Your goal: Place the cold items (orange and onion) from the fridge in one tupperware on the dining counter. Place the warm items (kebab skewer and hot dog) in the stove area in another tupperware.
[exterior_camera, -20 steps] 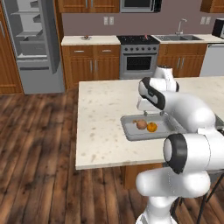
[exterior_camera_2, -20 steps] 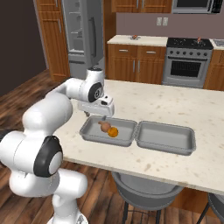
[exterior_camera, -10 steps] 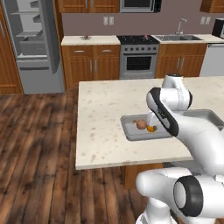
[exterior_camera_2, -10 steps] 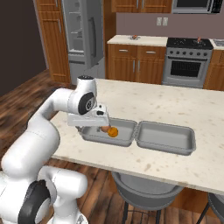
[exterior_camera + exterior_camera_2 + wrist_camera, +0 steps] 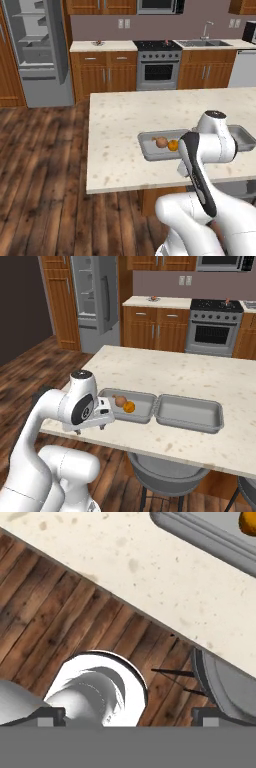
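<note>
Across the room stand the open fridge, the stove and the wooden cabinets, with plank floor between them and the pale stone surface of the dining island. On that surface lie two grey tupperware trays side by side: the nearer tupperware holds the onion and the orange, the two touching or nearly so, while the second tray is bare. A grey stool sits tucked under the island's near edge. From the left base view the arm's white elbow stands in front of the trays, hiding the right end of the first one and most of the second. Compared with a second ago, the arm has pulled back from over the food tray and folded down toward the island's near edge, and the base cameras still look at the island from the same position. The pincer points down past the surface edge at the floor and stool seat, its fingertips spread as wide as they go, holding and touching nothing; a sliver of the orange shows at the top corner of the hand view.
</note>
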